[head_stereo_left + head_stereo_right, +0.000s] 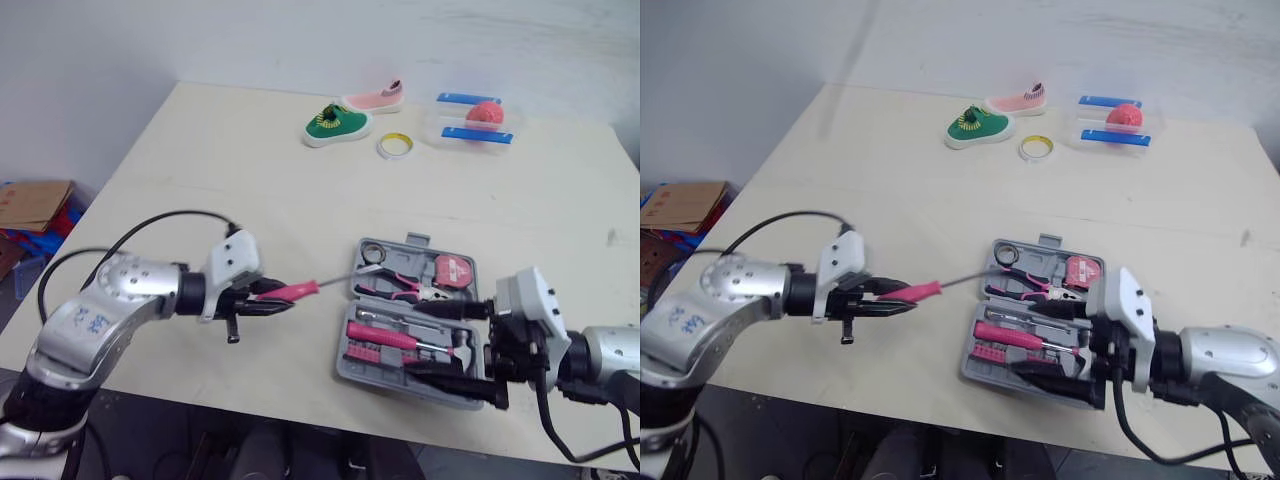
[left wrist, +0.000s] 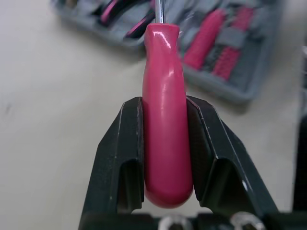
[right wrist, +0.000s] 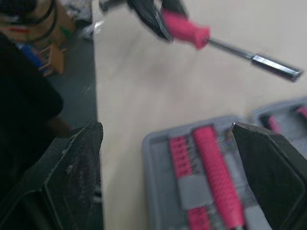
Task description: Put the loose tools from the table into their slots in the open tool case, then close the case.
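A pink-handled screwdriver (image 1: 300, 290) is held just above the table, its metal shaft pointing toward the open grey tool case (image 1: 405, 375). My left gripper (image 1: 262, 299) is shut on its pink handle (image 2: 165, 124), left of the case. The case holds pink pliers (image 1: 400, 288), a pink tape measure (image 1: 455, 271) and a row of pink bits (image 1: 375, 355). My right gripper (image 1: 450, 340) stands open over the case's right half, its black fingers (image 3: 72, 177) spread wide with nothing between them.
At the table's far side lie a green shoe (image 1: 337, 124), a pink shoe (image 1: 374, 98), a roll of tape (image 1: 395, 146) and a clear box with a red ball (image 1: 476, 122). Cardboard boxes (image 1: 35, 205) sit on the floor to the left.
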You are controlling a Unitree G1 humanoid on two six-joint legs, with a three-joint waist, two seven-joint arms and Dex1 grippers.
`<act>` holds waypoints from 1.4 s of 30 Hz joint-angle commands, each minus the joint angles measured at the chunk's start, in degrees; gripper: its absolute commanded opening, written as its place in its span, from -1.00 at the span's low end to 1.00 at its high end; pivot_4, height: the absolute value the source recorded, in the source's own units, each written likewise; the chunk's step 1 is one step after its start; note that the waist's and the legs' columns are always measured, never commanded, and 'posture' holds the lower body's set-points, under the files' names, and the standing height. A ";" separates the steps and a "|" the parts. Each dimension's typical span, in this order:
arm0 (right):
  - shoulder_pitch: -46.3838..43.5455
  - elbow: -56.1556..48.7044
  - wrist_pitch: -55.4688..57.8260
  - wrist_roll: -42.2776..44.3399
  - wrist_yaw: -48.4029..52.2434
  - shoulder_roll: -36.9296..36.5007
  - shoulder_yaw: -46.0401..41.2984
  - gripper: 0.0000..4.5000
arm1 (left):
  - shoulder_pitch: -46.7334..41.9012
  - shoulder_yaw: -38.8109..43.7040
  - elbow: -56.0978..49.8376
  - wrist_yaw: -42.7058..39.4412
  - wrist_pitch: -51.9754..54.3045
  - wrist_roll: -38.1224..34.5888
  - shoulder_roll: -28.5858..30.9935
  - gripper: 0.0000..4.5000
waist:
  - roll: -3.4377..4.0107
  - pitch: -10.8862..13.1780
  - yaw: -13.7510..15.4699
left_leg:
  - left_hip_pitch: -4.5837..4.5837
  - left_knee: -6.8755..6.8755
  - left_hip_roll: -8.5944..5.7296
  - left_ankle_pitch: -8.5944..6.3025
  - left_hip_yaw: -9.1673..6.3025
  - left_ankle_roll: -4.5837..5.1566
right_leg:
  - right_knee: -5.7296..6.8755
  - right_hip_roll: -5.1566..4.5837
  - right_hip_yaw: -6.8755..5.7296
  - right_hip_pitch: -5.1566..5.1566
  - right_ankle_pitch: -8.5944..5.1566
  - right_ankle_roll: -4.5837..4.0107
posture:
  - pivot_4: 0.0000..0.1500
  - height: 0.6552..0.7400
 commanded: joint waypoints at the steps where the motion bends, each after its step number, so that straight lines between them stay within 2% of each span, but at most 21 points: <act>1: 4.69 -2.19 -1.39 -4.53 0.17 -0.11 -6.28 1.00 | -4.10 -9.36 2.17 -5.77 -2.68 3.45 -1.89 -0.75 | 0.01 0.00 0.06 | -0.01 0.01 -0.02 0.01 0.01 0.01 | 0.00 0.00 0.01 0.00 0.01 0.02 | 1.00 0.77; 4: 11.92 -4.96 0.38 -3.05 2.40 0.92 -14.42 1.00 | -7.66 -16.29 5.81 -6.14 -2.84 7.01 -6.45 -0.75 | 0.00 0.00 0.23 | -0.06 0.07 -0.03 0.02 0.03 0.06 | 0.02 0.05 0.03 -0.01 0.02 0.08 | 1.00 0.77; 8: 20.85 -8.55 1.85 -2.11 3.88 3.25 -22.65 1.00 | -11.04 -22.91 7.08 -3.64 2.49 8.78 -13.94 -0.75 | 0.00 0.00 0.14 | -0.10 0.15 0.02 0.02 -0.03 0.10 | 0.07 0.20 0.04 -0.01 0.03 0.12 | 1.00 0.77; 11: 25.47 -10.82 2.08 -1.11 3.78 5.03 -26.67 1.00 | -13.01 -26.84 8.21 -1.59 4.79 11.44 -17.67 -0.75 | -0.01 0.00 0.13 | -0.09 0.19 0.01 0.01 -0.06 0.11 | 0.09 0.24 0.10 0.02 -0.01 0.19 | 1.00 0.77; 21: 30.17 -12.50 1.07 1.30 1.34 6.37 -29.89 1.00 | -15.15 -31.92 8.75 2.01 8.51 16.15 -22.45 -0.75 | 0.01 -0.01 -0.07 | -0.02 0.16 0.09 0.06 -0.06 0.02 | 0.16 0.45 0.37 0.01 -0.02 0.20 | 1.00 0.77; 27: 29.69 -11.45 0.36 0.38 0.54 6.05 -28.78 1.00 | -14.03 -31.05 6.23 2.96 12.63 14.29 -22.82 -0.75 | 0.01 -0.01 0.02 | -0.02 0.18 0.09 0.06 -0.07 0.01 | 0.16 0.45 0.38 0.01 -0.02 0.20 | 1.00 0.77; 29: 29.74 -11.26 0.30 0.47 0.49 5.90 -28.40 1.00 | -14.09 -30.23 6.51 4.29 14.24 13.82 -24.04 -0.29 | 0.01 -0.01 0.05 | -0.02 0.20 0.09 0.06 -0.07 0.01 | 0.16 0.45 0.38 0.01 -0.02 0.20 | 1.00 0.77; 33: 31.10 -11.15 0.08 -1.17 2.54 5.40 -28.05 1.00 | -14.61 -26.56 5.39 2.86 19.61 9.41 -23.53 0.48 | 0.01 -0.01 0.09 | -0.04 0.21 0.08 0.06 -0.08 0.02 | 0.16 0.44 0.37 0.01 -0.02 0.21 | 1.00 0.77; 34: 31.20 -11.11 0.15 -0.64 2.72 5.45 -28.03 1.00 | -13.78 -25.29 5.26 1.82 17.49 8.44 -23.20 0.66 | 0.01 -0.01 0.04 | -0.05 0.21 0.08 0.06 -0.08 0.02 | 0.16 0.45 0.37 0.00 -0.02 0.21 | 1.00 0.77; 37: 31.28 -11.17 -0.12 -0.52 3.16 5.64 -27.78 1.00 | -10.57 -22.01 6.17 -0.20 6.03 7.97 -23.58 0.66 | 0.03 -0.02 -0.04 | -0.02 0.21 0.10 0.07 -0.07 0.00 | 0.17 0.46 0.37 0.01 -0.03 0.21 | 1.00 0.77; 40: 31.31 -11.09 -0.42 -0.33 3.76 5.93 -27.42 1.00 | -7.07 -19.47 8.19 -1.44 -3.44 8.01 -25.05 0.30 | 0.04 -0.02 0.13 | -0.02 0.22 0.10 0.08 -0.07 -0.02 | 0.17 0.45 0.38 0.01 -0.02 0.20 | 1.00 0.77; 42: 30.86 -10.76 -0.72 -1.10 3.71 5.86 -26.69 1.00 | -4.95 -20.00 9.68 -3.55 -9.54 9.08 -24.83 -0.07 | 0.03 -0.02 0.17 | -0.03 0.24 0.08 0.07 -0.06 -0.01 | 0.16 0.44 0.37 0.02 -0.02 0.20 | 1.00 0.77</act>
